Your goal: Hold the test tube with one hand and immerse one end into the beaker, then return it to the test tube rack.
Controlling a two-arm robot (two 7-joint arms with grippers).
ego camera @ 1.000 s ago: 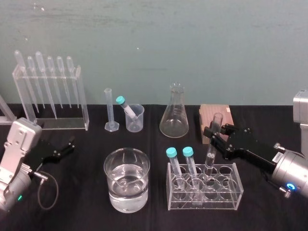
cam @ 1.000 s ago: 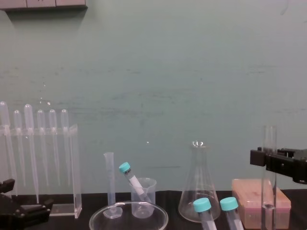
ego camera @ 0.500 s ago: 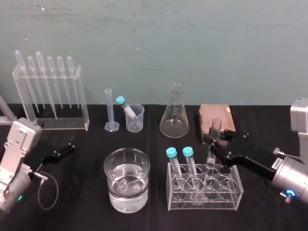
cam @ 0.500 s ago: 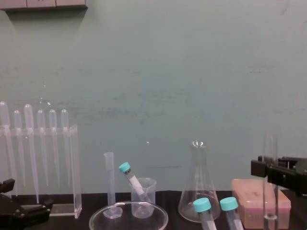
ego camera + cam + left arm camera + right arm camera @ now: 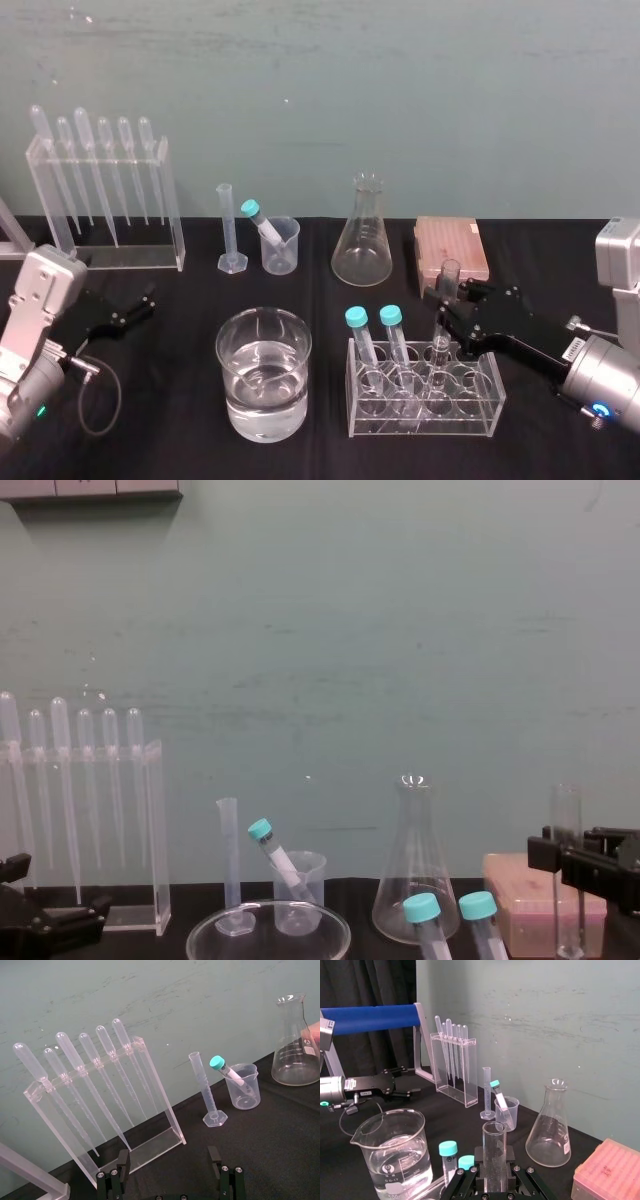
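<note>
Test tube: I see it point(image 5: 449, 272) upright between the fingers of the right gripper point(image 5: 453, 300). Its open rim stands above them and its lower part is down in the test tube rack point(image 5: 425, 405).
Right gripper grip: closed narrow on the tube just below the rim. From the right wrist view the fingers point(image 5: 470, 1180) clamp it from both sides.
Tube's lower end: hard to make out through the clear acrylic, so I cannot tell whether it touches the rack floor. In the chest view it runs off the bottom edge.
Rack: directly beneath the gripper, with two teal-capped tubes point(image 5: 392, 335) just to the gripper's left, leaning slightly.
Beaker: part-filled with clear liquid point(image 5: 263, 372), further left of the gripper, beyond the rack. In the chest view I only get its rim point(image 5: 268, 928).
Behind the gripper: a pink tip box point(image 5: 450, 245) close by, and a conical flask point(image 5: 362, 240) to its left.
Left gripper: parked well apart at the far left point(image 5: 135, 308), fingers spread with nothing between them point(image 5: 167, 1175).
</note>
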